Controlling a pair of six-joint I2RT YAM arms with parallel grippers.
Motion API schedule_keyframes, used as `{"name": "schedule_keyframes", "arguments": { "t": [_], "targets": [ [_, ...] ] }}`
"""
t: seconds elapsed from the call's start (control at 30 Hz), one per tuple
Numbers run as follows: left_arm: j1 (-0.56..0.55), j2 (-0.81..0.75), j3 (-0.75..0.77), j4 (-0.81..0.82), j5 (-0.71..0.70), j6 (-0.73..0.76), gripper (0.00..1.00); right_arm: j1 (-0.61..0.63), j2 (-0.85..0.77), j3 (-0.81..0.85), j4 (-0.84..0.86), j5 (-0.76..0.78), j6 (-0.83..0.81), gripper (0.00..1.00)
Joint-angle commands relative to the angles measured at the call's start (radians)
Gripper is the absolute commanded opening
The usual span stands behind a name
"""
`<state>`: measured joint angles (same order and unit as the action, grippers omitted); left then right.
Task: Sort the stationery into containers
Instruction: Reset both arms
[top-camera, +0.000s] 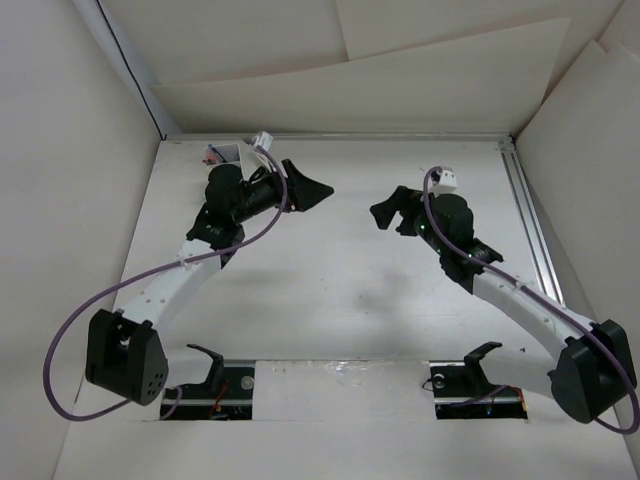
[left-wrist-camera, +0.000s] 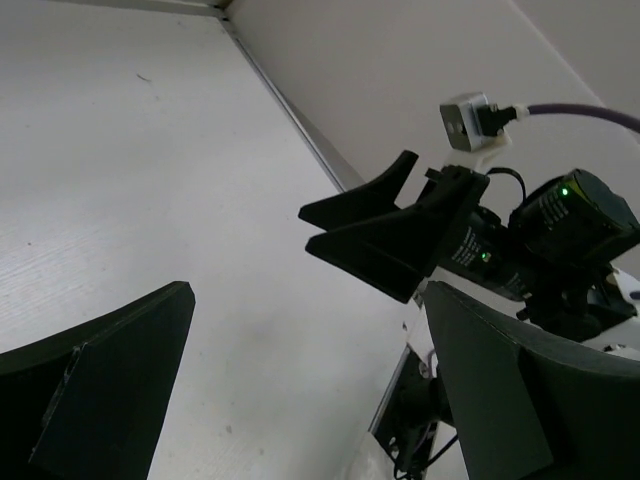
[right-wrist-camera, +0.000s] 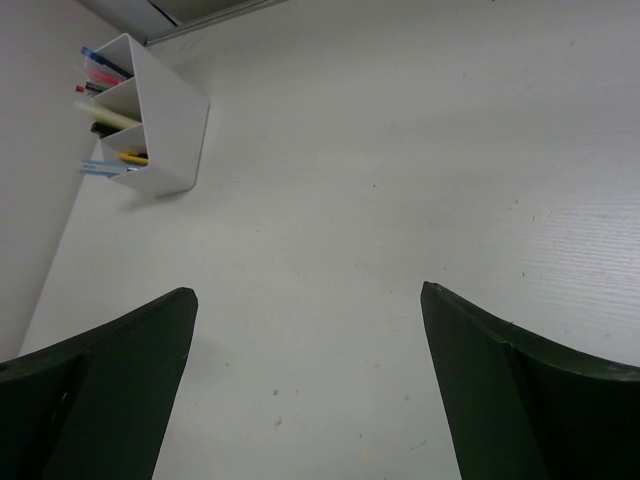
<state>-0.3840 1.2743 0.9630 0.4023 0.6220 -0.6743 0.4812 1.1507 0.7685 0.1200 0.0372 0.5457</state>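
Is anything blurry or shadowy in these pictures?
Right wrist view: the near fingers look dark, with little detail, and the white box throws a soft shadow beside it. Top view: even light, hardly any shadow, nothing blurred.

From above, the small white divided plastic box (top-camera: 228, 153) at the far left corner of the desk (top-camera: 340, 290) is mostly hidden behind my left arm (top-camera: 215, 215), and its contents are too small to tell. My right wrist camera shows only the ends of the blue, red, cream and yellow pens (right-wrist-camera: 103, 72); the compartment walls hide their bodies. My left pincer (left-wrist-camera: 307, 300) has both fingers (left-wrist-camera: 110, 390) cut off by the bottom edge, and one covers part of my right arm (left-wrist-camera: 560, 230).
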Motion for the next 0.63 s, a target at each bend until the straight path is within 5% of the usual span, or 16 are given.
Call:
{"name": "schedule_keyframes", "arguments": {
  "t": [0.0,0.6],
  "targets": [
    [0.008,-0.085,-0.078,0.092,0.101,-0.027,1.00,0.025,-0.052,-0.005,0.053,0.029,-0.021,1.00],
    [0.022,-0.147,-0.222,0.175,0.167,-0.036,1.00,0.080,-0.126,-0.035,0.063,0.093,-0.058,1.00]
  ]
}}
